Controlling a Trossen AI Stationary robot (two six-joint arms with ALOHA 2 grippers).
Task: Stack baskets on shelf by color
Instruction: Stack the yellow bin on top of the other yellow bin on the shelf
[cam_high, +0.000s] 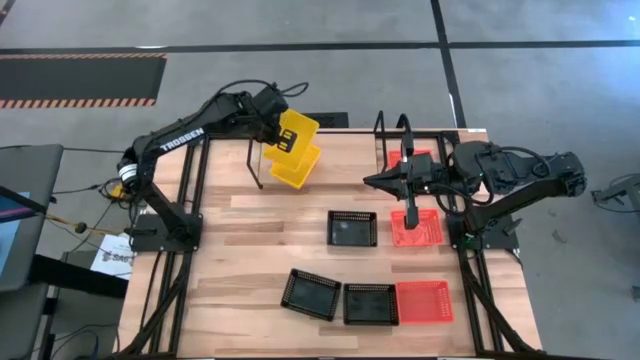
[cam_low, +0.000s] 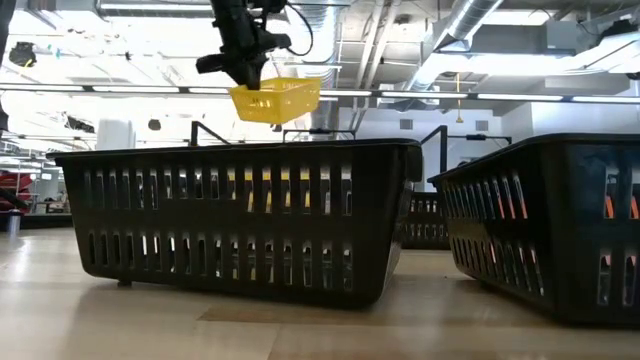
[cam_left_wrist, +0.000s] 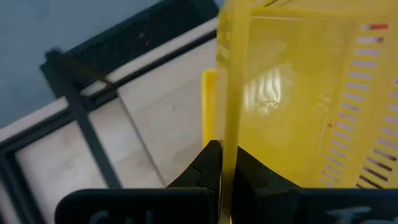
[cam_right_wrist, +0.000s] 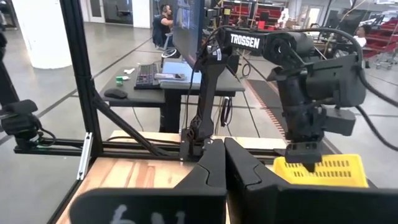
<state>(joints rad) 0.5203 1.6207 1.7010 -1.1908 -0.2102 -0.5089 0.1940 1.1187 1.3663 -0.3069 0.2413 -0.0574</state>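
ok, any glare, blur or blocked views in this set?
Low view: ceiling lights blow out the background; a black plastic mesh basket fills the foreground, hiding the table behind. Left wrist view: the held yellow mesh basket is soft and close, covering half the frame. High view: even light, no glare.

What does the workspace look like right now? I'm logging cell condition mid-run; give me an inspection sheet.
Surface: wooden tabletop, bare between baskets.
Job's things: yellow basket held in the air above another yellow basket; three black baskets and two red-orange baskets on the tabletop; one more red-orange on the shelf.
Clutter: nothing seen.
Grippers: left gripper shut on the yellow basket's wall; right gripper shut, empty, near the shelf.
Cables: loops beside the left arm's base.
Surroundings: desks, a person seated far off.
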